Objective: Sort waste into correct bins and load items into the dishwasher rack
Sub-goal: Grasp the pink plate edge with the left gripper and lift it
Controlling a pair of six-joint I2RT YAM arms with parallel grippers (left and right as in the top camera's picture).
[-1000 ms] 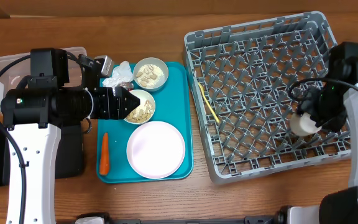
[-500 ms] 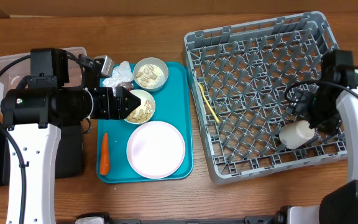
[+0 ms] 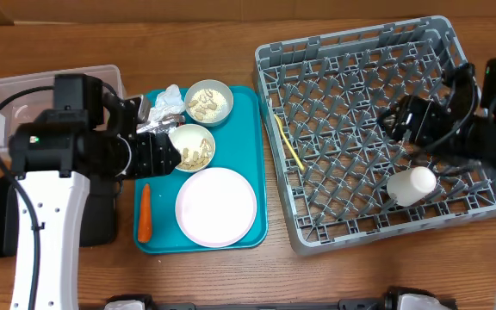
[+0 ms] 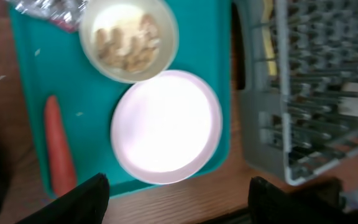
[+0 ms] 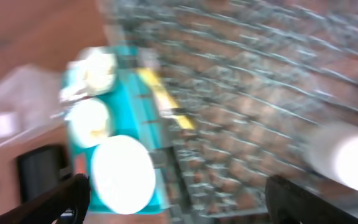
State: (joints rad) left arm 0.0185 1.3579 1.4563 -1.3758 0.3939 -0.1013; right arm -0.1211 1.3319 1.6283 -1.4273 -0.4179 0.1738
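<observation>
Presently the grey dishwasher rack (image 3: 364,129) fills the table's right side, the teal tray (image 3: 250,151) just beside it on the left. The left gripper (image 4: 179,190) and the right gripper (image 5: 179,196) each hang with fingers spread wide, holding nothing. On the tray rest the white-pink plate (image 3: 216,207), a bowl (image 3: 193,146) of crumbs and a second bowl (image 3: 207,101). The white cup (image 3: 412,184) lies on its side inside the rack, near its right wall.

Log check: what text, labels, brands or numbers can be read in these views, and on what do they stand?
None can be read.
The foil wrapper shows red marking, too blurred and cut off to read.
No lettering shows on the dishwasher rack or the teal tray.
</observation>
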